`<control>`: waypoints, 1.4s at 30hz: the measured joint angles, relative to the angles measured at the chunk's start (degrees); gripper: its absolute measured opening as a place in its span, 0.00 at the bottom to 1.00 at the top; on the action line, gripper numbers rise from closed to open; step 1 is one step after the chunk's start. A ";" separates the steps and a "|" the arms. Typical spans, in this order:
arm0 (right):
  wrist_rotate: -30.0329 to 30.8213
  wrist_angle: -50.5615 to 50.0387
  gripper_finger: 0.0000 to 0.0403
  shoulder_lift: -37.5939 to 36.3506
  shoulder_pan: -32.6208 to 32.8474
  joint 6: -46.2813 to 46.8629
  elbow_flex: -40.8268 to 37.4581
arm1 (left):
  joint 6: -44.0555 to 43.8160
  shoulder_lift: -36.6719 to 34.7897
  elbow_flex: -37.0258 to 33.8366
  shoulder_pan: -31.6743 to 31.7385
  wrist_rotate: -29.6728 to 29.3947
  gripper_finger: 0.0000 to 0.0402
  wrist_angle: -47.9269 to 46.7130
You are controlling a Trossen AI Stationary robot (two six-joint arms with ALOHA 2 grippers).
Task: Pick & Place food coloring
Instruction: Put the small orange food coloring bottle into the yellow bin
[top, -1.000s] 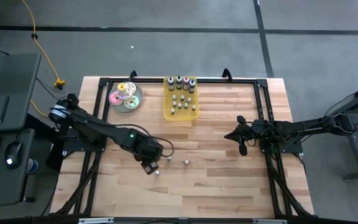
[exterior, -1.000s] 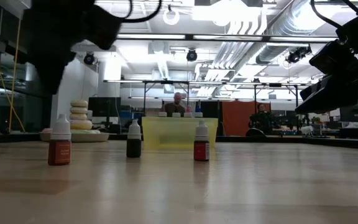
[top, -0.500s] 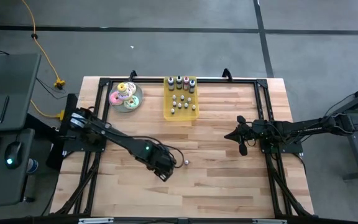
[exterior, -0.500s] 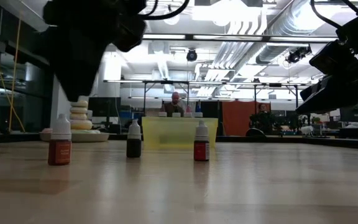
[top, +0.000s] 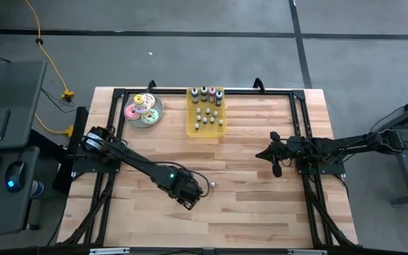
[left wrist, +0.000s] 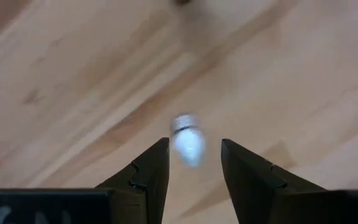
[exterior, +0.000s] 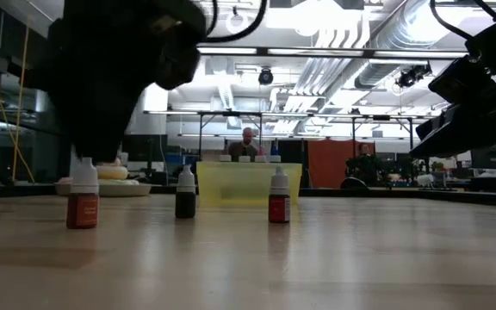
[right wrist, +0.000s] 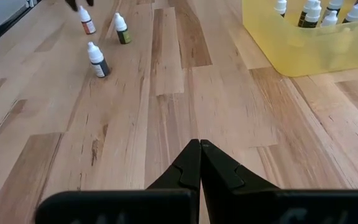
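Three food coloring bottles stand upright on the wood table: an orange one (exterior: 83, 201), a dark one (exterior: 185, 197) and a red one (exterior: 279, 201). My left gripper (left wrist: 194, 142) points straight down over the orange bottle's white cap (left wrist: 187, 140). It is open, one finger on either side of the cap and apart from it. In the high view the left gripper (top: 188, 194) hides two of the bottles; the third (top: 211, 185) shows to its right. More bottles stand in the yellow tray (top: 206, 127). My right gripper (right wrist: 199, 152) waits shut at the table's right side.
A plate of pastel donuts (top: 143, 110) sits at the far left, beside the yellow tray (right wrist: 303, 46) at the far middle. Bare wood lies between the loose bottles and the tray. A person (exterior: 247, 145) sits in the room beyond the table.
My left gripper has moved toward the table's right edge and a little toward its near edge, sinking and rolling about its own axis. It now stands lower, over the orange bottle. The bottles have not moved.
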 joint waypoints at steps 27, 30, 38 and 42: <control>0.00 0.41 0.00 0.04 0.00 0.00 0.00 | 1.56 2.15 0.02 -0.47 1.32 0.35 0.75; -0.02 0.42 0.00 0.04 0.00 0.00 0.00 | 1.70 2.14 -0.09 -0.47 1.35 0.35 0.72; 0.00 0.39 0.00 0.04 -0.01 0.00 0.00 | 2.26 2.14 -0.04 -0.47 1.43 0.31 0.61; -0.02 0.39 0.00 0.04 -0.02 0.00 0.02 | 2.61 2.14 -0.04 -0.47 1.43 0.22 0.60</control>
